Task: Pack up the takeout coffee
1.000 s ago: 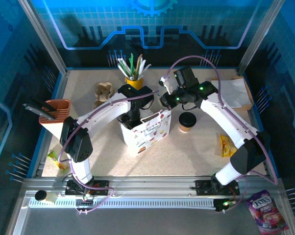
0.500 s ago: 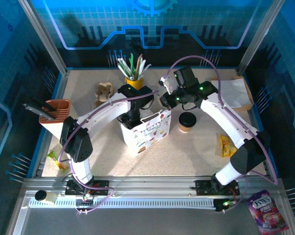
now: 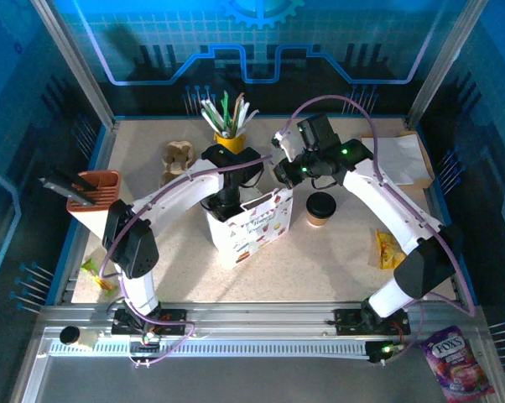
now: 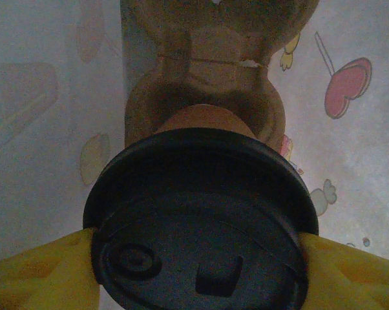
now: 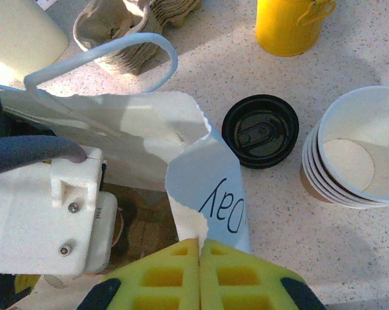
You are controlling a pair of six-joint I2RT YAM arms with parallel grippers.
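- Currently left claw (image 4: 196,268) grasps small brown kraft-paper cup with black plastic lid (image 4: 201,206), inside white printed paper bag (image 3: 251,233), above brown moulded-pulp carrier (image 4: 207,61).
- Right claw (image 5: 199,250) clenched on bag's far-right rim.
- Second lidded cup (image 3: 320,208) stands on table (image 3: 336,264), just right of bag.

A first lidded cup (image 4: 201,219) is found inside the paper bag (image 3: 252,227) above a carrier tray (image 4: 207,97), a second lidded cup (image 3: 320,208) is set just right of the bag, and the utensil cup (image 3: 230,141) is placed behind it.
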